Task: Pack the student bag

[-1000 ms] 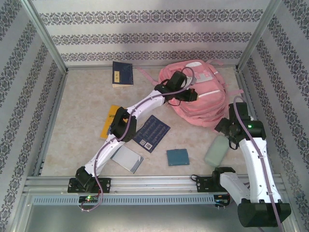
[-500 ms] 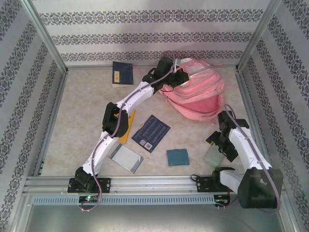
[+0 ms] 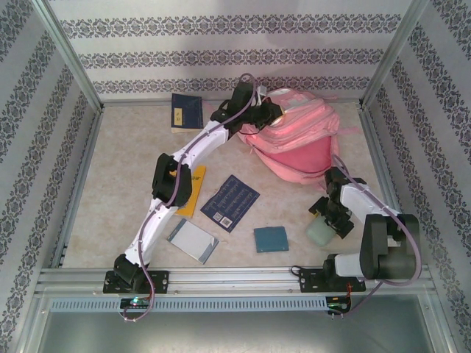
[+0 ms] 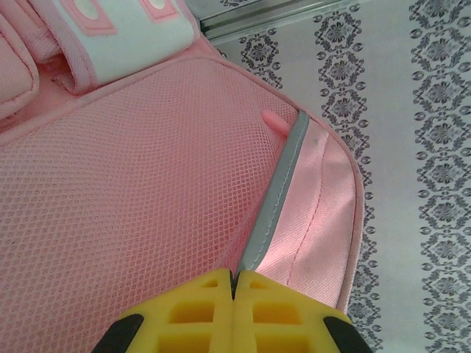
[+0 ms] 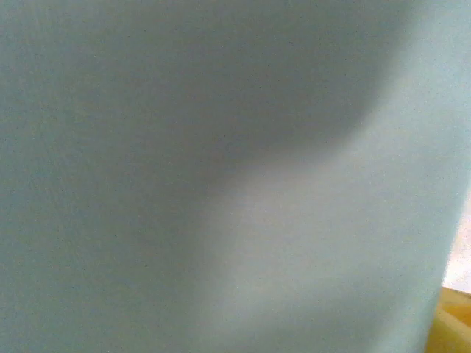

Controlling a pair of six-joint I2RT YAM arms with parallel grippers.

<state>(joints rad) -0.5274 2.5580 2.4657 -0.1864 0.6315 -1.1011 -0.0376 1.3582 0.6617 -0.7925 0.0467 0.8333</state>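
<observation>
Well, the student bag [image 3: 302, 140] lies slumped towards the far right corner of the table [image 3: 125, 169], its top close to the far edge. The left gripper [image 4: 234, 276] is at the bag's left side; its yellow fingers are pressed together, pinching the end of a grey strip [image 4: 274, 198] that runs along the pink mesh panel. The right gripper [image 3: 329, 218] hangs over a pale green case [image 3: 318, 232] near the near right corner, and its claw is spread wide, though the right wrist view is a pale green blur.

The hold on the strip looks thin, so a firm pull could let the trim slide out of the fingers, or drag the whole limp bag along the far edge instead of opening it. The right gripper sits so close to the case that a small sideways move could push it against the near rail.

The white patch [image 4: 125, 37] on the bag carries pink shapes, not readable as letters. The dark blue book [image 3: 187, 112] at the far edge and the navy book [image 3: 230, 202] mid-table bear marks too small to read
</observation>
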